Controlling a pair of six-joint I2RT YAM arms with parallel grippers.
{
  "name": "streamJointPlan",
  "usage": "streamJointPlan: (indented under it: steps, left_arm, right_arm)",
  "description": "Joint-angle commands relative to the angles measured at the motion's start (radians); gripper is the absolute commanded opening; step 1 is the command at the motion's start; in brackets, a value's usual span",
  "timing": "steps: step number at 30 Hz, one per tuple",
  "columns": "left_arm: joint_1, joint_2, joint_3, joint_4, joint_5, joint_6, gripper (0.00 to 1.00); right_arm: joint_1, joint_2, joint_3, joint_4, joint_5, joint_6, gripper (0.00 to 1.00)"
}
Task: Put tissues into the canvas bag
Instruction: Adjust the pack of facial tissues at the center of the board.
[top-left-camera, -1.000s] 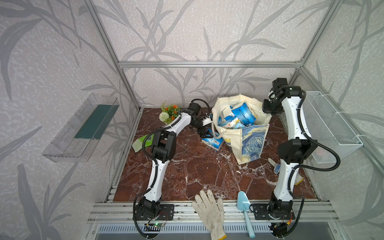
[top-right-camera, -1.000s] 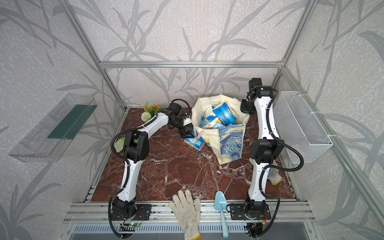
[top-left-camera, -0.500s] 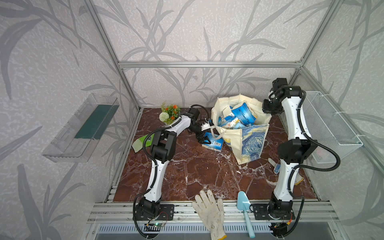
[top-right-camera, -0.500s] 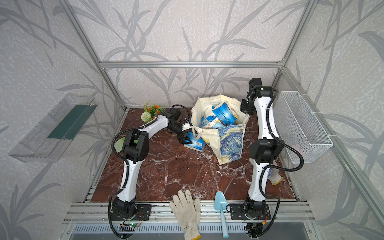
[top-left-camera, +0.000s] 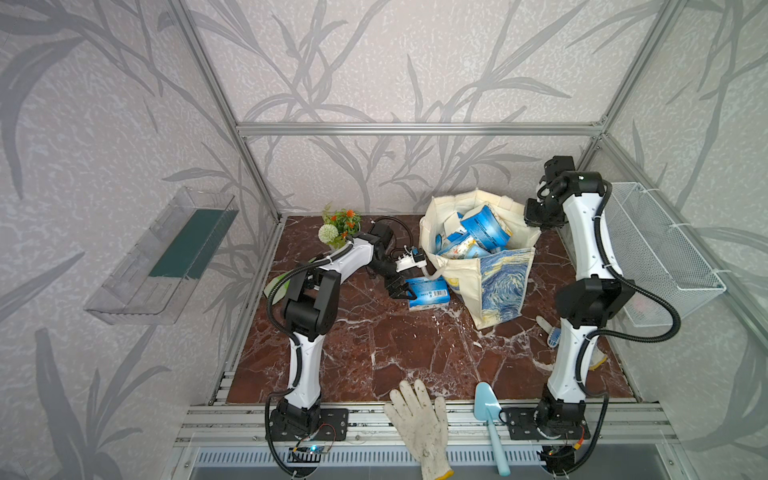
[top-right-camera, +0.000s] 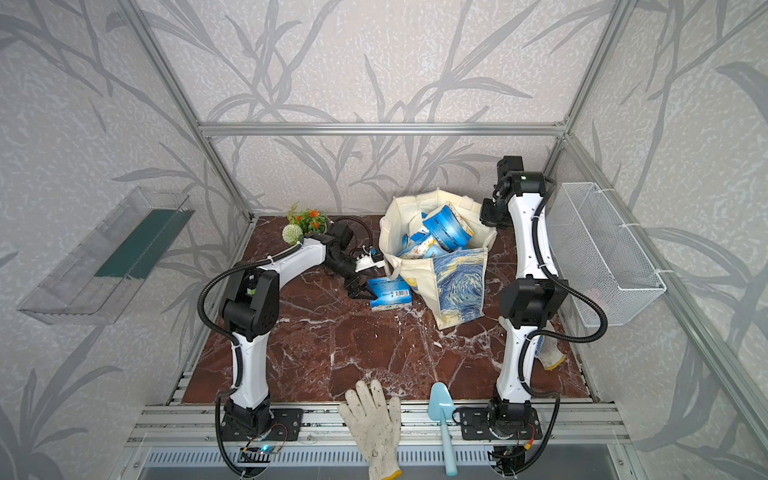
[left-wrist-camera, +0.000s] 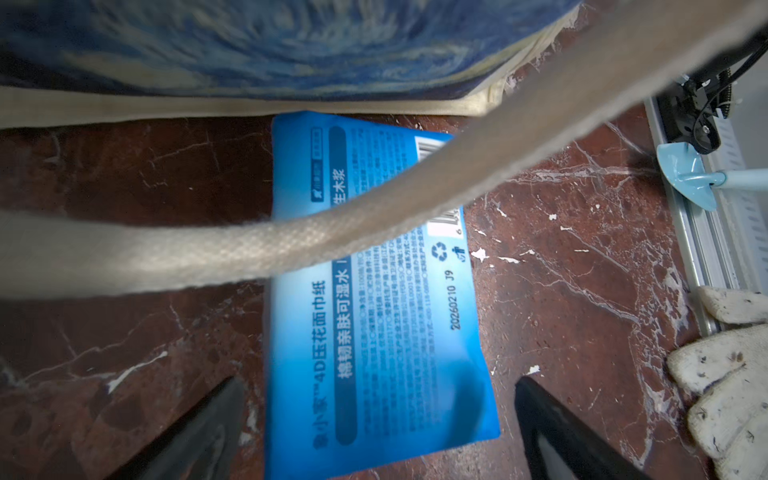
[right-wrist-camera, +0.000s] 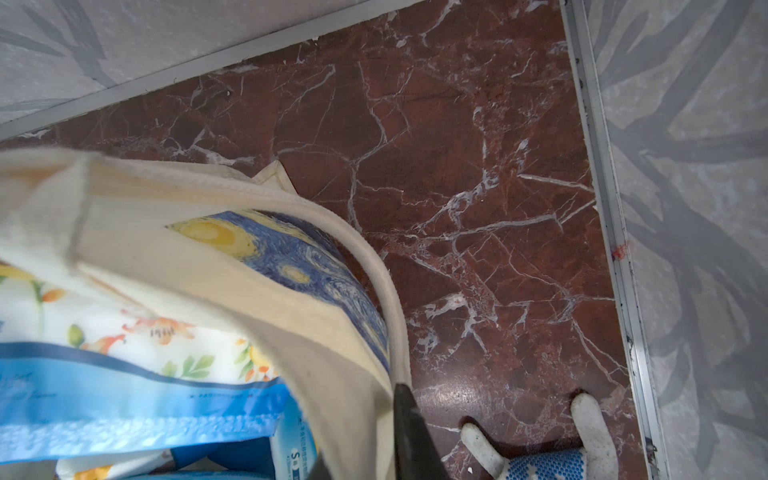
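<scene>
A blue pack (top-left-camera: 428, 293) of tissues lies flat, barcode up, on the red marble worktop (top-left-camera: 374, 353). One end rests against the foot of the bag (top-left-camera: 498, 282), on the side facing the left edge. The bag stands toward the far edge, right of centre, its mouth wide and heaped with more packs (top-left-camera: 478, 232). The left gripper (top-left-camera: 401, 291) is down at the pack's free end with jaws spread wide and holding nothing. In the left wrist view its dark fingers (left-wrist-camera: 208, 415) flank the pack on either side; whether they touch the wrap cannot be told. A cream handle (left-wrist-camera: 291, 241) of the bag sags across the pack in that view. The right gripper (top-left-camera: 535, 224) sits at the bag's rim on the side facing the right edge, clamped on the canvas. In the right wrist view one finger (right-wrist-camera: 409, 424) presses the outside of the rim, with floral and blue packs showing inside. A white glove (top-left-camera: 417, 419) drapes over the front edge beside a pale blue trowel (top-left-camera: 490, 415). A dotted glove (right-wrist-camera: 540, 457) lies near the right edge, flowers (top-left-camera: 343, 222) fill the far left corner, and a wire basket (top-left-camera: 656, 253) hangs on the right wall.
</scene>
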Motion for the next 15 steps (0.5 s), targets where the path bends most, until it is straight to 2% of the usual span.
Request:
streamJointPlan:
  steps: [1,5,15]
  left_arm:
    - [-0.037,-0.062,-0.067,0.086,-0.074,-0.039,0.99]
    - [-0.079,-0.076,-0.074,0.143,-0.171,-0.071,0.99]
    - [-0.137,-0.049,-0.037,0.154,-0.231,-0.075,0.99]
  right_arm:
    - [-0.005,-0.007,0.004,-0.017,0.016,-0.006,0.17]
    - [-0.007,0.006,0.014,-0.02,0.001,-0.003,0.14]
    - [-0.007,0.002,0.008,-0.024,0.014,-0.009,0.09]
